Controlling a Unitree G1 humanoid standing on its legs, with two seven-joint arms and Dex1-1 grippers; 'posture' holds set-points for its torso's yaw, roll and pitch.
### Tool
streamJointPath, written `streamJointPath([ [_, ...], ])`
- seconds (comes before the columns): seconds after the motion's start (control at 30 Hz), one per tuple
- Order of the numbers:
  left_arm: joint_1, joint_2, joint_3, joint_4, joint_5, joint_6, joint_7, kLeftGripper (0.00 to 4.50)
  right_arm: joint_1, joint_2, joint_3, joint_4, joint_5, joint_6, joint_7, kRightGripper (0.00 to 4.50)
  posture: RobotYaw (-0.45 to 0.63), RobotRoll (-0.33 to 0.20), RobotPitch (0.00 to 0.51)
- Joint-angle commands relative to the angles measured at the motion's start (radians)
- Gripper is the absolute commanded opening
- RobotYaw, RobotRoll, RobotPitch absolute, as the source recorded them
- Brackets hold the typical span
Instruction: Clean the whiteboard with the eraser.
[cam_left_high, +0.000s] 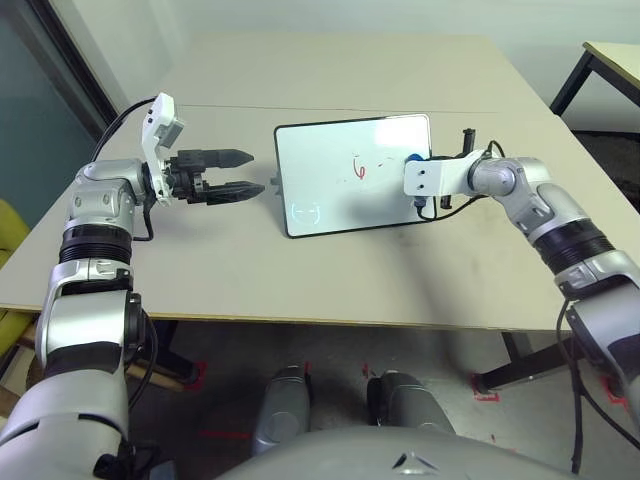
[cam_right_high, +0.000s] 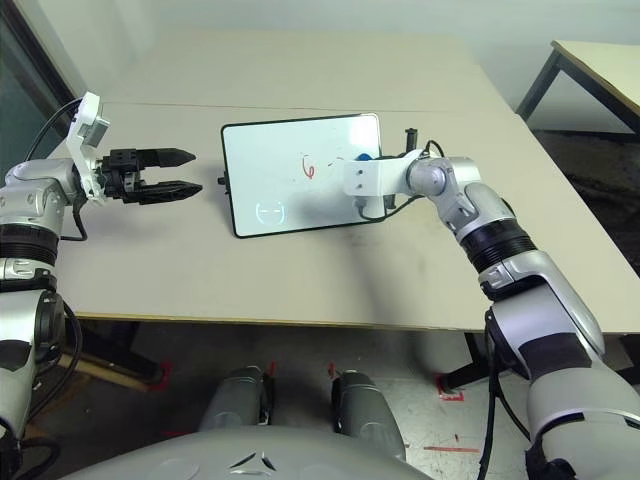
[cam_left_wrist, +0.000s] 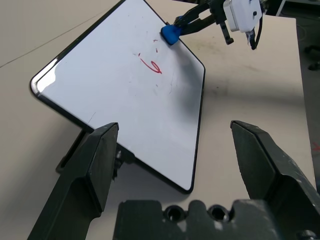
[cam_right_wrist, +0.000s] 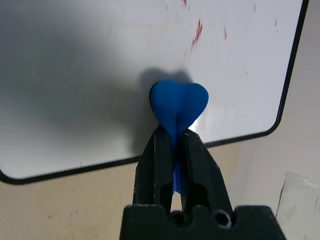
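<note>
Wiping step in hand. Board (cam_left_high: 350, 175) stands tilted on the table (cam_left_high: 330, 280), mid-scene, between the two arms. Right gripper (cam_right_wrist: 176, 137) is clamped on the eraser (cam_right_wrist: 179, 102), pinching it at the waist. Eraser's head is pressed to the board face near the far right corner, just inside the frame. Red scribble (cam_left_high: 359, 167) sits to the left of the eraser, near board centre, with a few red specks around it. Faint light reflection (cam_left_high: 306, 212) is at the near left corner. Left gripper (cam_left_high: 229, 174) hangs above the table left of the board, apart from it, fingers spread wide and empty.

Next move, as I judge it: drag the eraser left across the face onto the scribble with steady pressure. The board could slide or tip on its stand; the left gripper may need to brace it.
</note>
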Motion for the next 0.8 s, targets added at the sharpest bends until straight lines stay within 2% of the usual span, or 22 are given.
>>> streamJointPath([
  [0.03, -0.003, 0.005, -0.006, 0.005, 0.003, -0.001, -0.002, 4.50, -0.033, 0.023, 0.012, 0.017, -0.009, -0.002, 0.009, 0.00, 0.16, 0.000, 0.027],
  [0.4, 0.002, 0.005, -0.004, 0.000, 0.001, 0.002, 0.000, 4.50, -0.081, 0.078, 0.024, 0.056, -0.024, -0.019, 0.003, 0.00, 0.16, 0.000, 0.029],
  [0.8, -0.001, -0.001, -0.005, -0.001, 0.000, 0.002, 0.001, 4.50, -0.042, 0.098, 0.048, 0.031, -0.048, -0.033, 0.010, 0.00, 0.16, 0.000, 0.028],
])
